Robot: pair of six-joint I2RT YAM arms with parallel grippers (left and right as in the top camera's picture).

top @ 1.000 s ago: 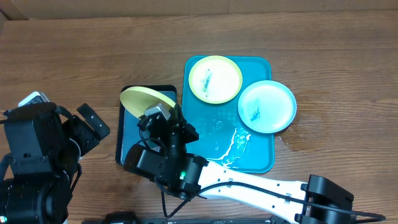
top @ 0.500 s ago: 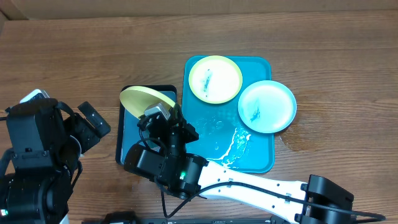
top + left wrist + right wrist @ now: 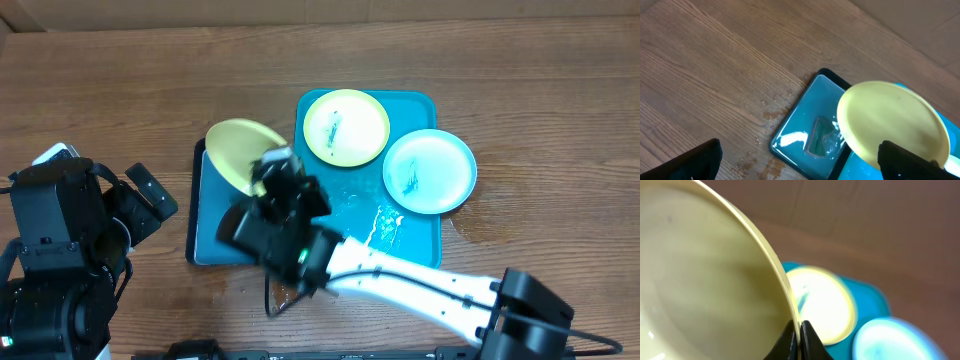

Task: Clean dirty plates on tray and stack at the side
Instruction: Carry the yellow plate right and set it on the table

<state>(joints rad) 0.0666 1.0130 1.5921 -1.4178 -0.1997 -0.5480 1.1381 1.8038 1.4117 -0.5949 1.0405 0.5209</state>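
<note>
My right gripper (image 3: 268, 176) is shut on the rim of a yellow-green plate (image 3: 240, 150) and holds it tilted above the dark blue tray (image 3: 215, 220). The wrist view shows the fingers (image 3: 800, 332) pinching that plate's rim (image 3: 705, 280). A second yellow-green plate (image 3: 346, 127) with a blue-green smear lies at the back of the turquoise tray (image 3: 420, 250). The light blue plate (image 3: 430, 171), also smeared, lies on the tray's right edge. My left gripper (image 3: 800, 162) is open at the left, apart from everything; the held plate (image 3: 892, 122) shows in its view.
The dark blue tray (image 3: 812, 125) holds water and a dark sponge-like piece (image 3: 817, 137). Water drops lie on the wood beside it (image 3: 772, 107). Wet streaks sit on the turquoise tray (image 3: 380, 228). A damp patch marks the table to the right (image 3: 490, 215).
My right arm has swung right and back, turning the held yellow-green plate so more of its face shows from above. The left arm has barely moved.
</note>
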